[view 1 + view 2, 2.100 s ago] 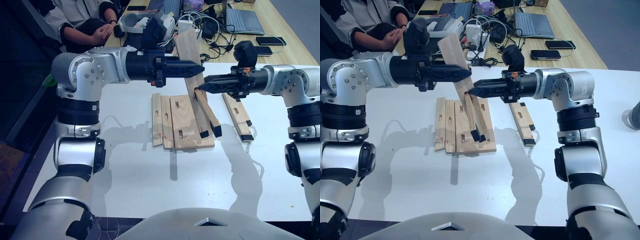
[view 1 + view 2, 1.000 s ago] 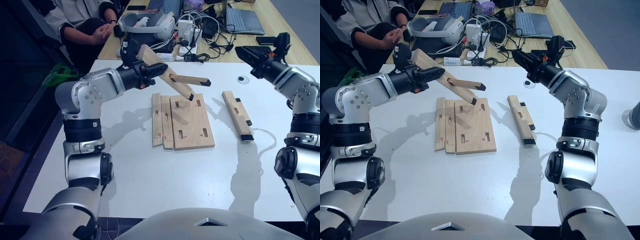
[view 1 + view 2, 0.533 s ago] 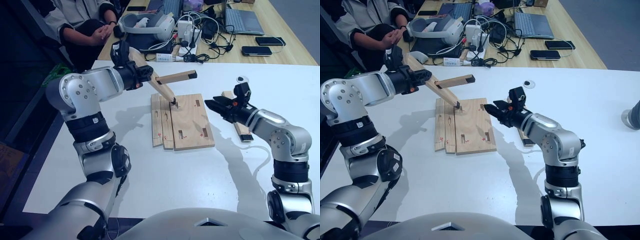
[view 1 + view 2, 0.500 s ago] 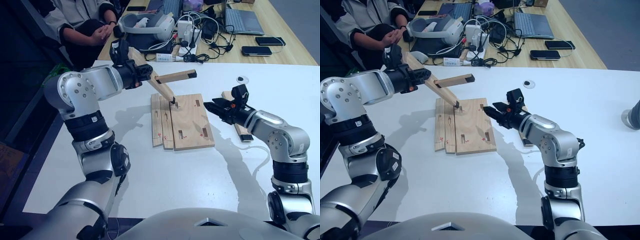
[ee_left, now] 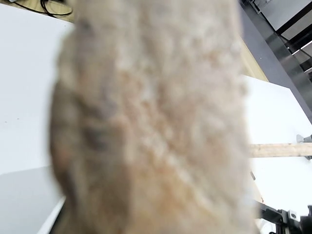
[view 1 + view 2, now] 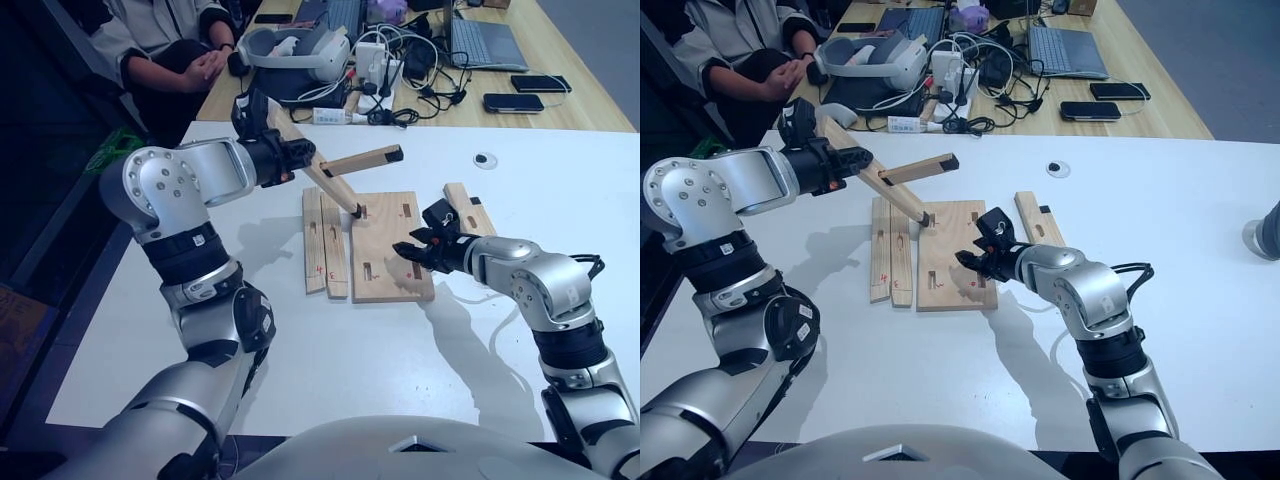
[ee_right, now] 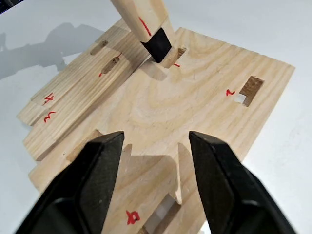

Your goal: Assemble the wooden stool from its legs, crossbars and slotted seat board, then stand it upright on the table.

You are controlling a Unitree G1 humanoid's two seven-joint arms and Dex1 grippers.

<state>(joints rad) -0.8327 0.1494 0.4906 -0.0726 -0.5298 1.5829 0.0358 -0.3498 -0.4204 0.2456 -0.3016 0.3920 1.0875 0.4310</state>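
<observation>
Two narrow boards (image 6: 323, 243) lie flat side by side on the white tabletop (image 6: 300, 350), and the slotted seat board (image 6: 385, 238) lies just beside them on the robot's right. A slim gap shows between it and the nearer one. To the right of the seat board a spare leg (image 6: 463, 198) lies flat. Its near end is hidden behind the right arm.

The left pincer (image 6: 298, 160) is pinching a leg (image 6: 335, 186) near its upper end and holds it slanted over the boards. The leg's black-capped foot (image 7: 158, 44) sits at the far-left slot of the seat board, though I cannot tell how deep it goes. A crossbar (image 6: 365, 158) sticks out sideways from that leg, up in the air. In the left wrist view blurred wood sits close to the lens, with the crossbar (image 5: 280, 149) beyond it.

The right pincer (image 7: 156, 139) hangs low over the near-right part of the seat board with its black fingers (image 7: 100, 180) partly open. Whether their tips touch the wood is unclear.

Bare tabletop stretches on the near side and to the left of the boards, and also to the right beyond the spare leg. The far edge meets a wooden desk (image 6: 560, 50) crowded with cables and laptops. A small round object (image 6: 485, 158), too small to identify, lies near that edge.
</observation>
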